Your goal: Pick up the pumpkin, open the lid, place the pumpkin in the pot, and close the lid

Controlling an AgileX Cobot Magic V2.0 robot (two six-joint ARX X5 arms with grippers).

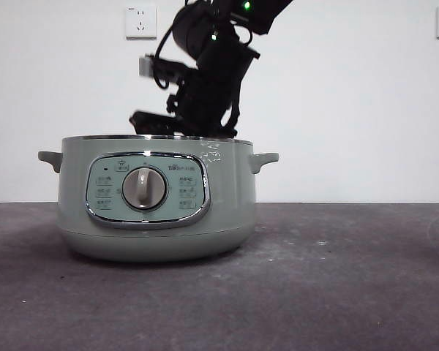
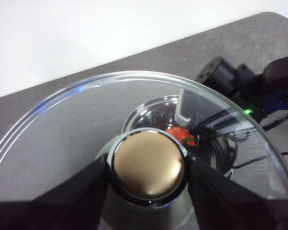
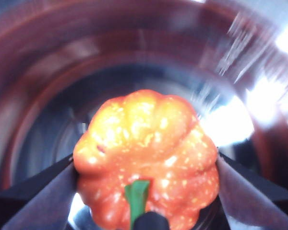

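Observation:
The sage-green pot [image 1: 157,201] stands on the dark table with its top uncovered. My right gripper [image 3: 146,167] is lowered inside the pot's steel bowl [image 3: 48,72] and is shut on the orange-red speckled pumpkin [image 3: 146,153], stem toward the camera. In the front view this arm [image 1: 208,80] comes down from above behind the pot's rim, which hides its jaws. My left gripper [image 2: 148,172] is shut on the metal-topped knob [image 2: 148,165] of the glass lid [image 2: 67,134], held up off the pot. Through the glass the pumpkin [image 2: 176,132] and the right arm [image 2: 240,79] show below.
Grey table surface [image 1: 336,278] spreads around the pot, with a white wall [image 1: 351,95] and two sockets behind. The pot's two side handles [image 1: 265,159] stick out at rim height. The table's far edge [image 2: 134,52] runs close to the wall.

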